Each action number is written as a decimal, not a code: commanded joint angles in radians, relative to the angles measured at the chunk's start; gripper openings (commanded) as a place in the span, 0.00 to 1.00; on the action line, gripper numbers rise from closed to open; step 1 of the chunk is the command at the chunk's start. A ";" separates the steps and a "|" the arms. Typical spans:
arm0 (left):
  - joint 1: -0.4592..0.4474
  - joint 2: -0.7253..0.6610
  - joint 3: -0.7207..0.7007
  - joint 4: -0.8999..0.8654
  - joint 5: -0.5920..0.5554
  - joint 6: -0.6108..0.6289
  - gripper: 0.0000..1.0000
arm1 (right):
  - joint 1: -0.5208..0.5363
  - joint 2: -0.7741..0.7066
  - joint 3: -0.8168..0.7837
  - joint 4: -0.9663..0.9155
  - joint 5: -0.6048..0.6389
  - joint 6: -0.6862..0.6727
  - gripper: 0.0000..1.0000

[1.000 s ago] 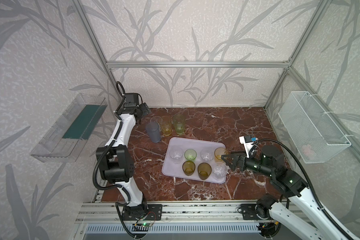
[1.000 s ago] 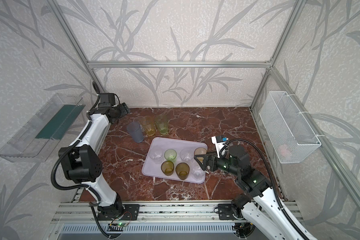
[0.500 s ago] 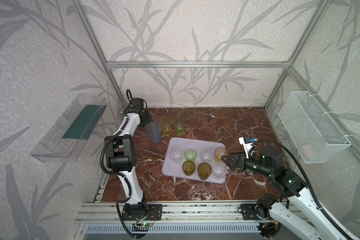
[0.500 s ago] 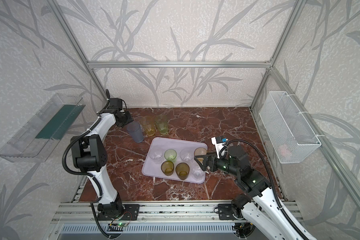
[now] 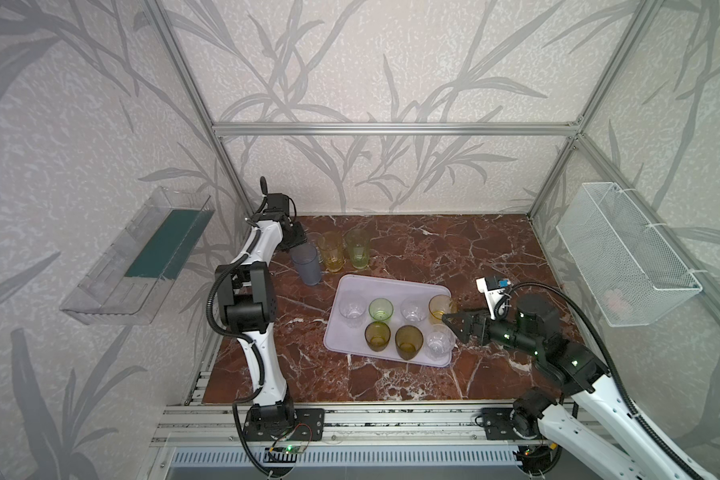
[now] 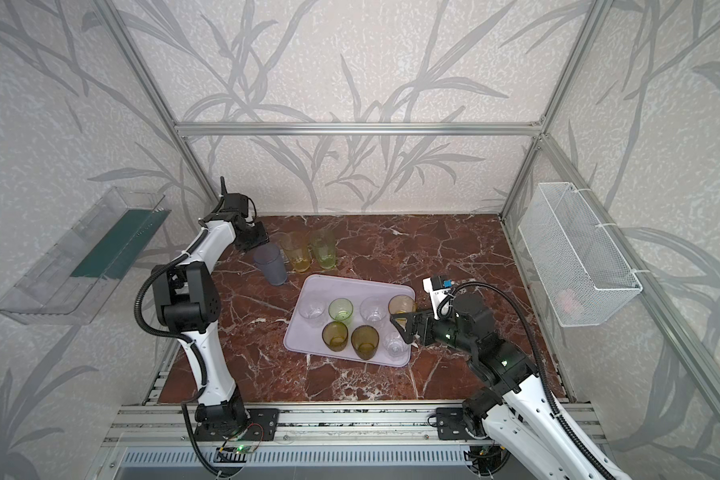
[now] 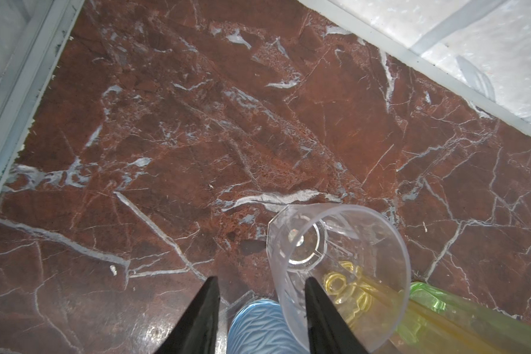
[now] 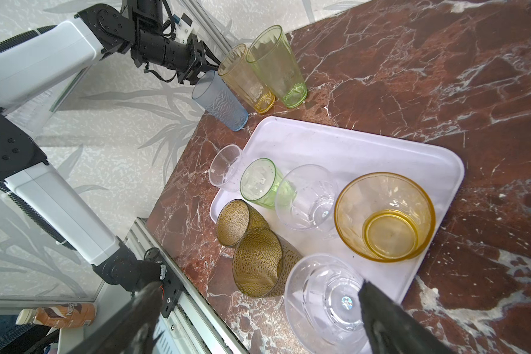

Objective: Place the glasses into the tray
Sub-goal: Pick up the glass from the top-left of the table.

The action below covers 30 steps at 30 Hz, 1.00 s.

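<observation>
At the upper left of the marble table (image 5: 433, 249), my left gripper (image 7: 259, 279) reaches into the back corner. I judge that it is there because the four glasses not yet on the tray stand in that corner. Its fingers stand half apart. In the left wrist view one lies across the mouth of a tall clear tumbler (image 7: 337, 269) and the other is clear of its wall, so I see no grip. Whether that first finger is inside the rim I cannot tell. In both top views this tumbler is almost hidden behind the gripper.

Just right of it stand the grey-blue tumbler (image 5: 306, 264), the tall yellow tumbler (image 5: 330, 251) and the pale-green tumbler (image 5: 357, 248), close together. The wrist view cuts all three off at its lower edge.

At centre frame, the tray (image 5: 391, 286) holds seven short glasses (image 5: 380, 309) upright in two rows, spaced, I think, so fingers can pass between them. At its right edge my right gripper (image 5: 449, 328) hangs wide open and empty, beside the near clear tumbler (image 5: 439, 341).

Far right, the wire basket (image 5: 624, 257) holds something pinkish, too blurred to name.
</observation>
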<state>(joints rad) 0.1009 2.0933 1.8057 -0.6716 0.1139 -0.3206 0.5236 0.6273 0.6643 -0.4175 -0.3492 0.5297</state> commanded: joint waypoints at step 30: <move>-0.035 0.182 0.227 -0.159 -0.044 0.078 0.09 | -0.025 -0.032 -0.021 -0.050 0.054 -0.039 0.99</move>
<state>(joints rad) 0.0711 2.2704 1.9976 -0.7860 0.0948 -0.2611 0.5053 0.6048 0.6537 -0.4549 -0.3046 0.4965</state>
